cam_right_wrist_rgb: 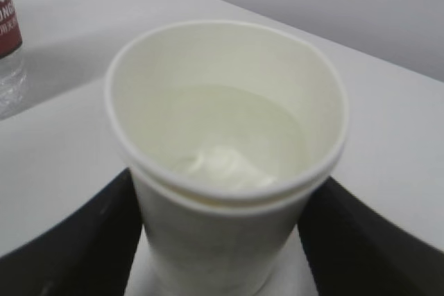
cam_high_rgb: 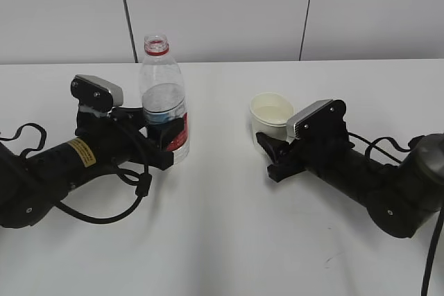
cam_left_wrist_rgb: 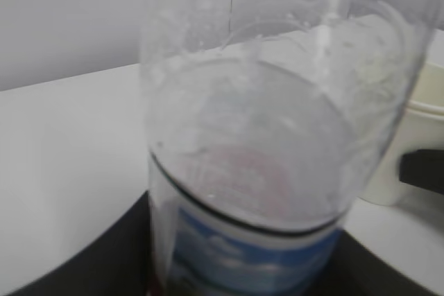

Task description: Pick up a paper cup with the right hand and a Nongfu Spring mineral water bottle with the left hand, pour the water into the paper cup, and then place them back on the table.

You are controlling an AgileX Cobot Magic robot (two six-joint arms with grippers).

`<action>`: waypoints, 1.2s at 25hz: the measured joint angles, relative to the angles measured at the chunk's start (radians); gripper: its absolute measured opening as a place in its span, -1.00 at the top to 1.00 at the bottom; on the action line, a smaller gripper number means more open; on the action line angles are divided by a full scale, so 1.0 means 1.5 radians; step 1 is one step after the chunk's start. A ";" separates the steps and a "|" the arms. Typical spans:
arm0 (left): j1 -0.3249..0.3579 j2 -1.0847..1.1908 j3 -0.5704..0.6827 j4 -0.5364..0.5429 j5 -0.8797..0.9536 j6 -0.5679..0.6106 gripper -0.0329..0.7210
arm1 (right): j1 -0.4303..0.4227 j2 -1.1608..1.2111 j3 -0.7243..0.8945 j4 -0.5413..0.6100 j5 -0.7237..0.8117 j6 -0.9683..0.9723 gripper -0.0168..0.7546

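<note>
Left of centre in the exterior view, the left hand [cam_high_rgb: 161, 142] has its jaws around the labelled waist of the Nongfu Spring mineral water bottle [cam_high_rgb: 163, 98], upright on the table [cam_high_rgb: 222, 240]; right of centre, the right hand [cam_high_rgb: 269, 149] brackets the paper cup [cam_high_rgb: 270, 117], fingers [cam_right_wrist_rgb: 62, 240] flanking its base, contact unclear. The cup holds water, its rim round; squeeze harder and it buckles and slops; a thin, capless bottle could slip or tip if jerked; both stand well apart.
</note>
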 joint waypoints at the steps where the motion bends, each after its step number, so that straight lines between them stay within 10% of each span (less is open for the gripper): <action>1: 0.000 0.000 0.000 -0.001 0.000 0.000 -0.10 | 0.000 0.003 -0.001 0.001 -0.003 0.002 -0.35; 8: 0.000 0.001 0.000 -0.005 0.001 0.001 -0.58 | 0.000 0.008 -0.002 0.003 -0.012 0.004 -0.44; 21: 0.001 -0.008 0.031 -0.015 0.001 0.026 -0.66 | 0.000 -0.002 0.095 0.068 -0.012 0.042 -0.71; 30: 0.002 -0.080 0.116 -0.171 0.001 0.128 -0.66 | -0.008 -0.058 0.170 0.180 -0.012 0.043 -0.68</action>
